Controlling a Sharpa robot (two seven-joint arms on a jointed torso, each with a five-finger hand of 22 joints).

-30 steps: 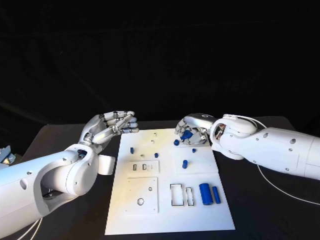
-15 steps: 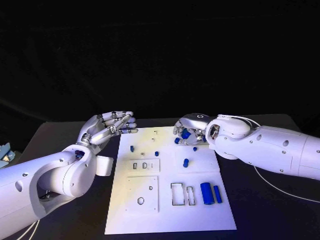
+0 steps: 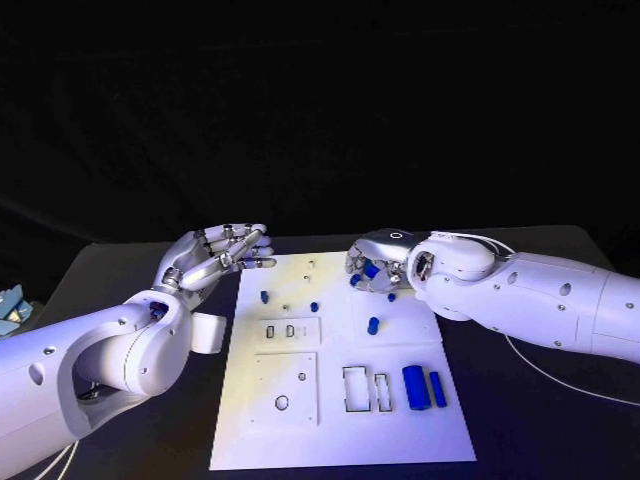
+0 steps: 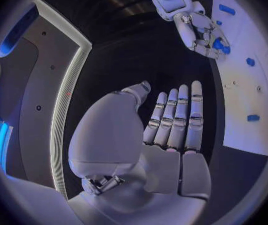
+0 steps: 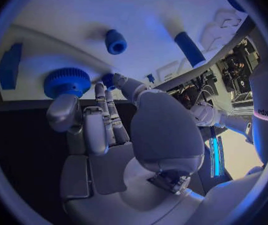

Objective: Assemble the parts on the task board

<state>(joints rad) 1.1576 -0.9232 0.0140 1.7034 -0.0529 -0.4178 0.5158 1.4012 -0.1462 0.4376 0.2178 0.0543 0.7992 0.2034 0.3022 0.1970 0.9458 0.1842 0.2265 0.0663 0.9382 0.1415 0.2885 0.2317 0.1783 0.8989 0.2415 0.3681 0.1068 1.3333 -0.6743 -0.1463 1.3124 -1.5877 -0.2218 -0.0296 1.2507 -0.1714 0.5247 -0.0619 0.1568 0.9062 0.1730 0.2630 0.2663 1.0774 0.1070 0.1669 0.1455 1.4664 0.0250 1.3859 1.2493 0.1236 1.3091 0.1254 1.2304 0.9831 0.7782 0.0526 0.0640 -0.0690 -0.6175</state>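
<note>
Head view: white task board point(image 3: 342, 400) lies mid-desk on the black desk point(image 3: 551, 420). Left robot hand point(image 3: 219, 252) is raised just off the board's far left corner, fingers extended, nothing visible in them. Right robot hand point(image 3: 379, 262) sits over the board's far right corner, fingers bent down around a blue part point(image 3: 371, 270). Nearer the robot from the right robot hand: a small blue peg point(image 3: 371, 325) on the board, then two blue cylinders point(image 3: 423, 387) lying side by side by the board's right edge. Between the two hands, two small blue pegs point(image 3: 314, 307) on the board. Left wrist view: left robot hand point(image 4: 165, 135) shows palm and fingers straight and close together, holding nothing; beyond its fingertips the right robot hand point(image 4: 203, 32) grips a blue part point(image 4: 219, 44) over the task board point(image 4: 240, 110). Right wrist view: right robot hand point(image 5: 103, 130), fingers reaching to a blue ridged knob point(image 5: 67, 81), one fingertip touching it; whether it is pinched I cannot tell here. Beyond the fingertips, a blue hollow peg point(image 5: 115, 41) and a blue cylinder point(image 5: 189, 48) on the task board point(image 5: 96, 15).
</note>
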